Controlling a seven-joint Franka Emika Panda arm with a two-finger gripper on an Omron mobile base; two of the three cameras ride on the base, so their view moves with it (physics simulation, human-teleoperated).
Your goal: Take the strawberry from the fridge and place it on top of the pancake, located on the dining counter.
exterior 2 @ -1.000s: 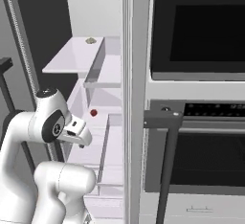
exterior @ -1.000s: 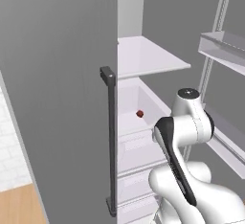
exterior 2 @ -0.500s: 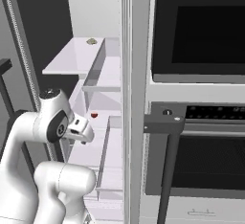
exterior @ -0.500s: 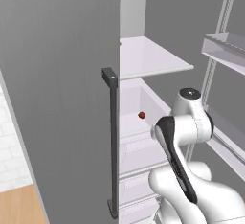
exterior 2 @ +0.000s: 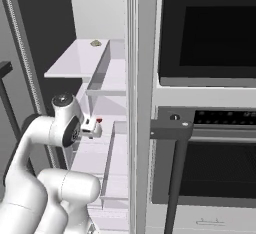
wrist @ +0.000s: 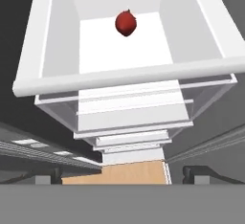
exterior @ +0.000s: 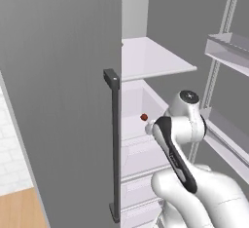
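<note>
hovering wide apart, pincer faces strawberry in fridge drawer.

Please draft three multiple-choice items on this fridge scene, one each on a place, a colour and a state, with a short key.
1. Where does the strawberry lie?
A. in a white open-topped bin
B. on the top shelf
C. between the fingertips

2. What colour is the fridge door's handle?
A. white
B. dark
C. red

3. How is the gripper?
A. shut on the strawberry
B. shut, empty
C. open, empty

Key: 1 A, the hand view shows the berry on the bin's floor. 2 B, a dark vertical bar. 3 C, the fingertips stand wide apart, far from the berry.
</note>
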